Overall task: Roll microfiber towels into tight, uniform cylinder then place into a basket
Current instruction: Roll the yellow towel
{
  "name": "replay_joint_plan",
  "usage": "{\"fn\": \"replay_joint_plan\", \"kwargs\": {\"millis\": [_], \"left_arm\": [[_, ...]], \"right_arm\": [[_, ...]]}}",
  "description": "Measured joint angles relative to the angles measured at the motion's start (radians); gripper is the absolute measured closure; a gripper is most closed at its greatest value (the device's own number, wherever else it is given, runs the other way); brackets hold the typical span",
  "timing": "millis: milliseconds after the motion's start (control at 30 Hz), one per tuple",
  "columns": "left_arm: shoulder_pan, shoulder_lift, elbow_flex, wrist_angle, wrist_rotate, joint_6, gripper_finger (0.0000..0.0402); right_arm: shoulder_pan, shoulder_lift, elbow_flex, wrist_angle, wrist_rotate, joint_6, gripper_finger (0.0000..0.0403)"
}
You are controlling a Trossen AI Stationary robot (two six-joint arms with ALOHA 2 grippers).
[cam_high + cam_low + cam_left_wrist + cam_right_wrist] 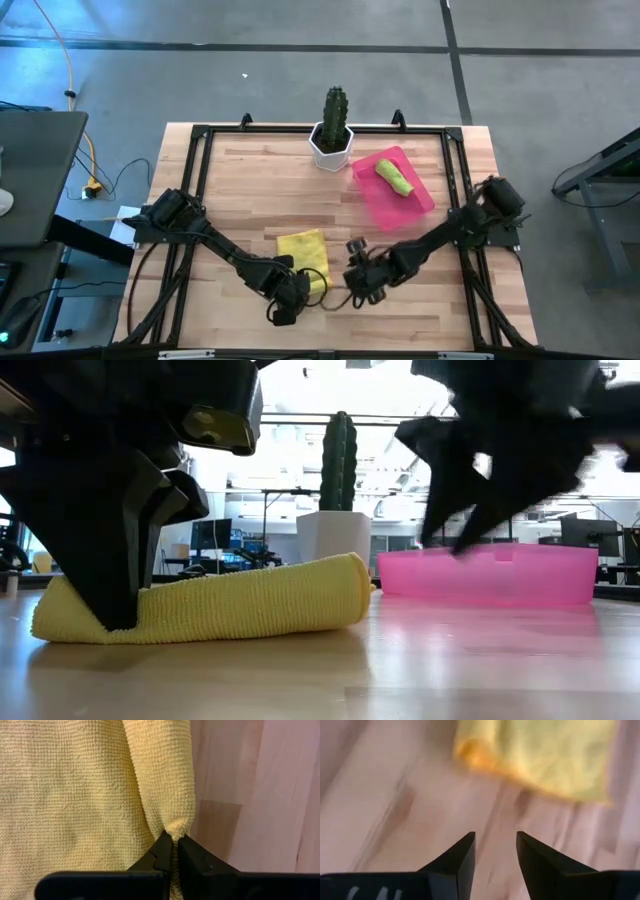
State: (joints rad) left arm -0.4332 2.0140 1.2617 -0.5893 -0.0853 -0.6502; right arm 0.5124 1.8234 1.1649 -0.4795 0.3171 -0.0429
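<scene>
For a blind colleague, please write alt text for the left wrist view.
The left gripper is shut on a pinched edge of the yellow towel, seen close up. The towel fills most of the picture, one side rolled over, with the bare wooden table beside it.

Light wooden table (pixel 240 190) with a black frame, white hexagonal pot (pixel 331 146) with cactus at the far edge, pink tray (pixel 417 203) beside it toward the right edge, yellow towel (pixel 304 250) near the front edge
</scene>
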Motion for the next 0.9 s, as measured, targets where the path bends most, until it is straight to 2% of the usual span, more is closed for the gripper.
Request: {"fn": "replay_joint_plan", "kwargs": {"millis": [133,267,400,633,800,900], "left_arm": [[0.0,0.0,-0.002,0.006,-0.002,0.0,0.0397],[0.004,0.0,-0.002,0.009,0.004,0.009,0.0397],[0.016,-0.012,-0.004,0.006,0.044,0.035,0.0397],[0.028,-0.035,-0.007,0.006,0.059,0.043,0.0397],[0.034,-0.036,-0.007,0.007,0.066,0.036,0.0397],[0.034,-0.037,-0.01,0.012,0.066,0.029,0.0397]], "right_arm": [[-0.008,-0.088,-0.149,0.428,-0.01,0.042,0.027],[0.011,-0.065,-0.277,0.862,-0.05,0.031,0.027],[0.011,0.024,-0.313,1.08,-0.057,-0.024,0.027],[0.011,0.132,-0.225,1.015,-0.174,-0.049,0.0259],[0.003,0.175,-0.188,0.915,-0.166,-0.063,0.0239],[-0.01,0.178,-0.18,0.911,-0.158,-0.068,0.0236]]}}
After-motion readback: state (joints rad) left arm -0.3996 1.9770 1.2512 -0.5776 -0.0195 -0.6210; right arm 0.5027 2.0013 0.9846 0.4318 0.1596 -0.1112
